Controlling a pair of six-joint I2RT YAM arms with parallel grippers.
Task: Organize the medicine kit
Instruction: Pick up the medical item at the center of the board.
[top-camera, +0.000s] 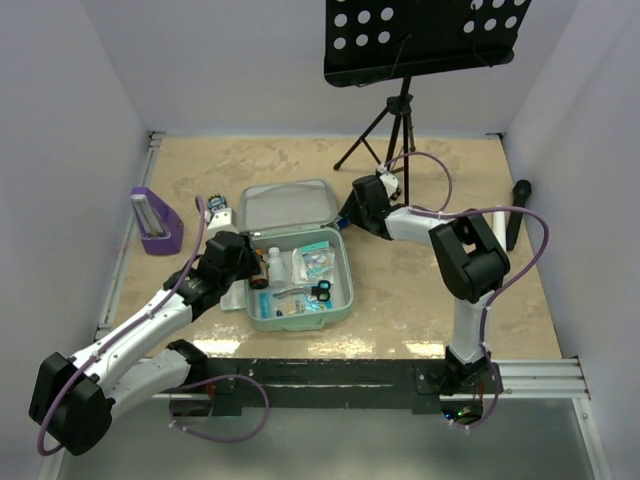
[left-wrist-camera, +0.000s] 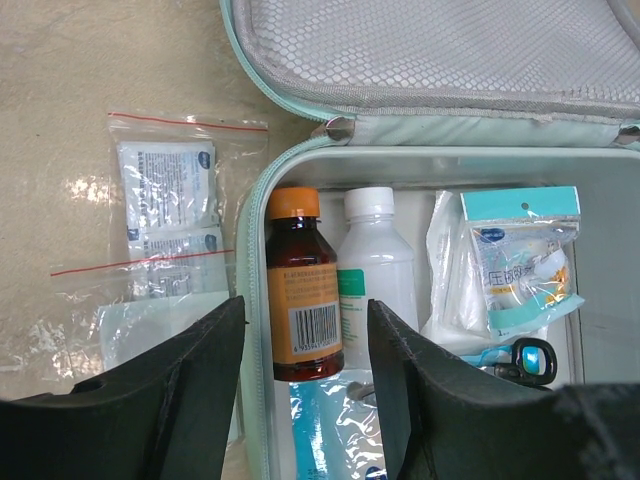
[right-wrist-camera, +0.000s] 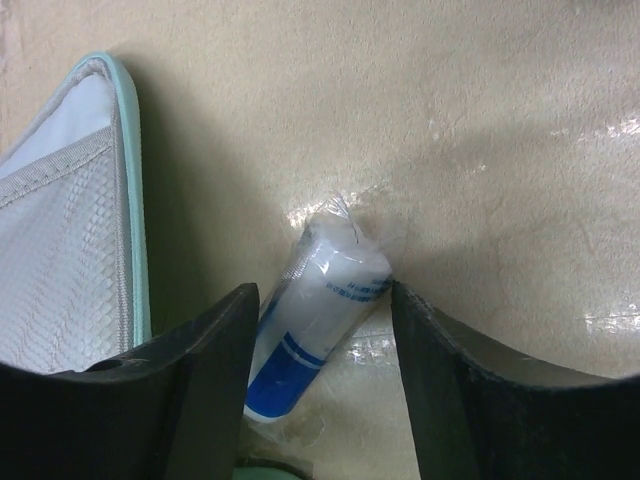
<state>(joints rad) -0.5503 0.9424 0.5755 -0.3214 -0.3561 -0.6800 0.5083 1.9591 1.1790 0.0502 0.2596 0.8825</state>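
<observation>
The mint-green medicine kit (top-camera: 345, 290) lies open mid-table, its mesh-lined lid (top-camera: 285, 207) folded back. Inside it lie a brown bottle (left-wrist-camera: 303, 290) with an orange cap, a white bottle (left-wrist-camera: 376, 265), a teal-headed packet (left-wrist-camera: 520, 260) and small scissors (left-wrist-camera: 530, 360). My left gripper (left-wrist-camera: 305, 305) is open over the kit's left wall (left-wrist-camera: 252, 300), its fingers either side of the brown bottle's base. A zip bag of sachets (left-wrist-camera: 170, 215) rests on the table just left of the kit. My right gripper (right-wrist-camera: 322, 290) is open, straddling a plastic-wrapped white-and-blue roll (right-wrist-camera: 315, 330) lying beside the lid (right-wrist-camera: 60, 230); the right finger touches its end.
A purple stand (top-camera: 155, 220) sits at the left. A small blue-and-black object (top-camera: 217, 212) lies by the lid's left corner. A music stand's tripod (top-camera: 395, 130) rises behind the right gripper (top-camera: 350, 212). A black stick-like object (top-camera: 518, 212) lies by the right wall.
</observation>
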